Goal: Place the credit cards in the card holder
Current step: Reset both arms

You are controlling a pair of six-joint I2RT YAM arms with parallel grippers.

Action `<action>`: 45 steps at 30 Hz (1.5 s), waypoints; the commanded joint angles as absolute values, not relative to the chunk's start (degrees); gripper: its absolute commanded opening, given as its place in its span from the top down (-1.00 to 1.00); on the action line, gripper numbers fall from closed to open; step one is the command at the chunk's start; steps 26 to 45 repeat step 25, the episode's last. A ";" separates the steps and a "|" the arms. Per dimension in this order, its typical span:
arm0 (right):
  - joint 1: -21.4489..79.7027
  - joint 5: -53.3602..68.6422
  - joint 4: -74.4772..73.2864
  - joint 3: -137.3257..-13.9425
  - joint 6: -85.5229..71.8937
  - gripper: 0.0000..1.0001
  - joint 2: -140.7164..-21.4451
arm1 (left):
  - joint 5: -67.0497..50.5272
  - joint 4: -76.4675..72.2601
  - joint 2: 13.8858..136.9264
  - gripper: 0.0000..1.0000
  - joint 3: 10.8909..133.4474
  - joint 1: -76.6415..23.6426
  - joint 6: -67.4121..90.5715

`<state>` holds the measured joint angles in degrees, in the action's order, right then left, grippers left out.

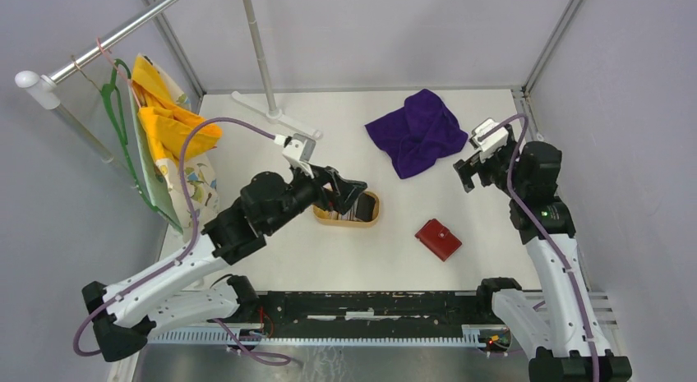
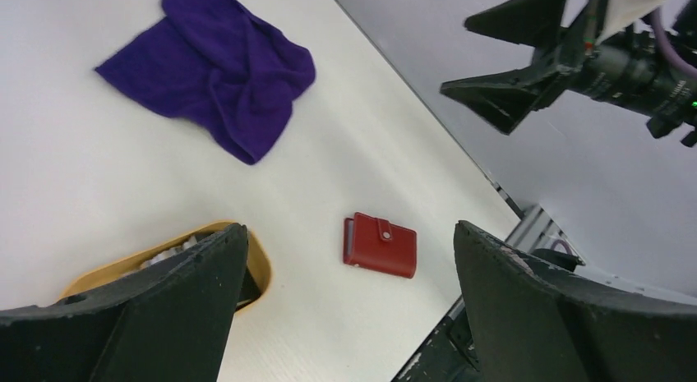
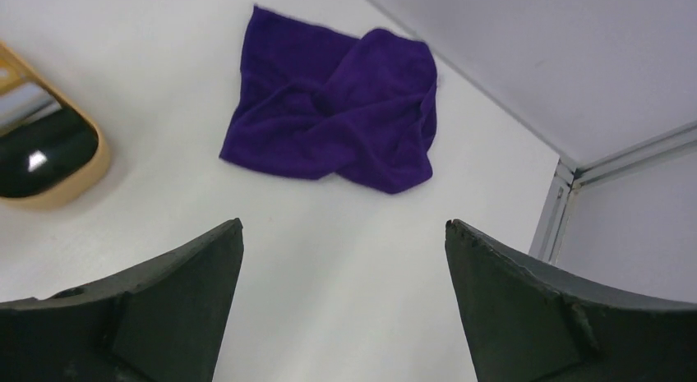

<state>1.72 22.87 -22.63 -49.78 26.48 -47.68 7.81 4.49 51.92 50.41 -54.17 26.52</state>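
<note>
The card holder (image 1: 438, 239), a red wallet folded shut with its snap tab fastened, lies flat on the white table, right of centre. It shows between the open fingers in the left wrist view (image 2: 380, 245). The credit cards (image 1: 362, 206), dark and grey, sit in an oval tan tray (image 1: 348, 221); a black one (image 3: 39, 148) shows in the right wrist view. My left gripper (image 1: 348, 193) hovers open over the tray, holding nothing (image 2: 348, 227). My right gripper (image 1: 468, 173) hangs open and empty above the table near the right wall (image 3: 343, 224).
A crumpled purple cloth (image 1: 417, 131) lies at the back right. A clothes rail with a green hanger and a yellow garment (image 1: 168, 119) stands at the left. A metal pole (image 1: 259, 49) rises at the back. Walls enclose the table.
</note>
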 commanded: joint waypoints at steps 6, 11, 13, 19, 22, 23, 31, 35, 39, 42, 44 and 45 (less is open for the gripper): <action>1.77 14.44 -15.89 -54.79 4.66 -0.96 -43.93 | 17.11 21.20 43.02 -0.99 54.45 -53.86 24.26; 1.78 13.88 -16.79 -55.29 5.45 -0.96 -43.25 | 16.70 23.80 41.33 -0.99 54.92 -53.94 24.65; 1.67 14.35 -16.78 -55.03 5.69 -0.96 -42.93 | 16.63 24.87 41.23 -0.99 55.10 -53.86 24.78; 1.51 16.66 -16.62 -54.15 6.23 -0.96 -42.66 | 17.21 26.10 39.91 -0.99 54.05 -53.88 24.63; 1.23 17.30 -16.61 -53.89 6.33 -0.96 -42.68 | 17.59 26.01 39.22 -0.99 53.09 -53.89 24.17; 1.08 17.49 -16.54 -53.74 6.26 -0.96 -42.65 | 17.65 26.02 39.00 -0.99 52.78 -53.89 23.83; 0.71 17.94 -16.52 -53.61 6.09 -0.96 -42.52 | 17.64 25.92 38.69 -0.99 52.19 -53.88 23.18; 0.71 17.94 -16.52 -53.61 6.09 -0.96 -42.52 | 17.64 25.92 38.69 -0.99 52.19 -53.88 23.18; 0.71 17.94 -16.52 -53.61 6.09 -0.96 -42.52 | 17.64 25.92 38.69 -0.99 52.19 -53.88 23.18; 0.71 17.94 -16.52 -53.61 6.09 -0.96 -42.52 | 17.64 25.92 38.69 -0.99 52.19 -53.88 23.18; 0.71 17.94 -16.52 -53.61 6.09 -0.96 -42.52 | 17.64 25.92 38.69 -0.99 52.19 -53.88 23.18; 0.71 17.94 -16.52 -53.61 6.09 -0.96 -42.52 | 17.64 25.92 38.69 -0.99 52.19 -53.88 23.18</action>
